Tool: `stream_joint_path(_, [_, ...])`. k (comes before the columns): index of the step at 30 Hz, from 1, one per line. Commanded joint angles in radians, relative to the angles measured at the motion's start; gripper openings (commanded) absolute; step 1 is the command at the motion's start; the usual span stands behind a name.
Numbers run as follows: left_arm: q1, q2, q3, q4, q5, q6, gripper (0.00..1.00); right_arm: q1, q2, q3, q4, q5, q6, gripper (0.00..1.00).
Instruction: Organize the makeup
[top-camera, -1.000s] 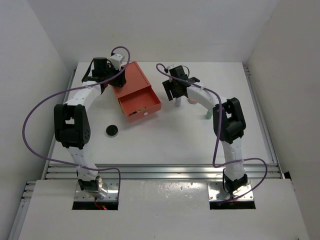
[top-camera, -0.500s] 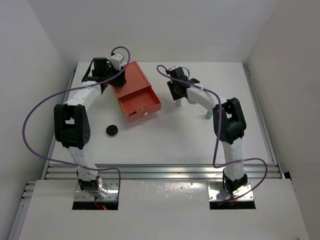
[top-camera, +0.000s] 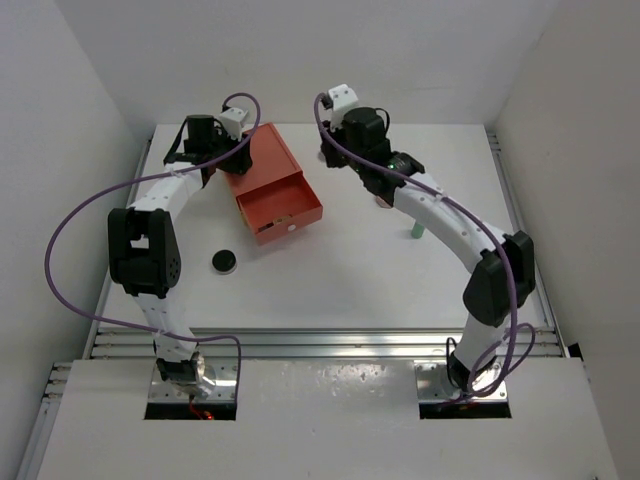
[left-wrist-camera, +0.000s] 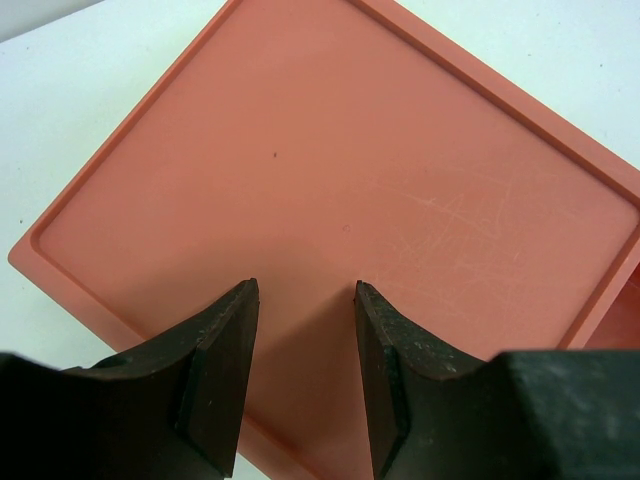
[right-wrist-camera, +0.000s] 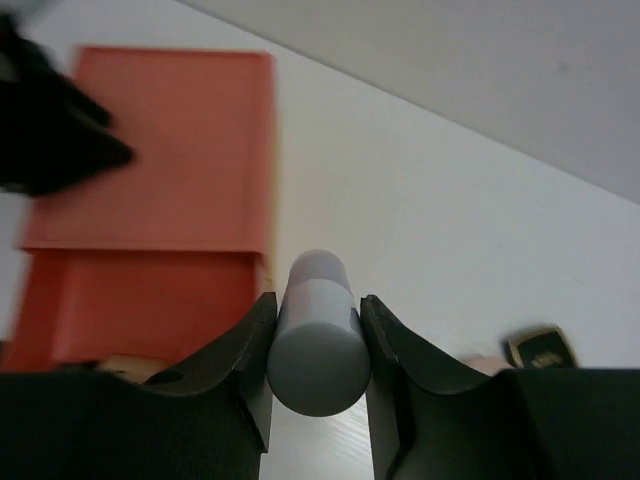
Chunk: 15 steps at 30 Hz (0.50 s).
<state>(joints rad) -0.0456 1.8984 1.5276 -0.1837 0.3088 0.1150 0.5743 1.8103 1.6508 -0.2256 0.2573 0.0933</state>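
Left parked over the box, right carrying a tube toward the drawer.
My left gripper has its jaws apart and empty above the drawer box lid, probably to pin it while I load. The black disc sits on the bench near the box. My right gripper is clamped on a white tube, aimed at the open drawer. The second tube is on the bench, further right.

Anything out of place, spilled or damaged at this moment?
Nothing spilled or damaged. The black disc lies alone, far from the white tube held in the right gripper; the orange drawer stands open.
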Motion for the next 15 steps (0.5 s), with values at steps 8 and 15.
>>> stream_joint_path(8, [0.016,0.050,-0.037,-0.100,-0.016,-0.012,0.49,0.076,0.070,-0.089,0.359,-0.502,0.347,0.00])
stream_joint_path(15, [0.016,0.050,-0.037,-0.100,-0.016,-0.012,0.49,0.078,0.170,-0.106,0.523,-0.708,0.545,0.00])
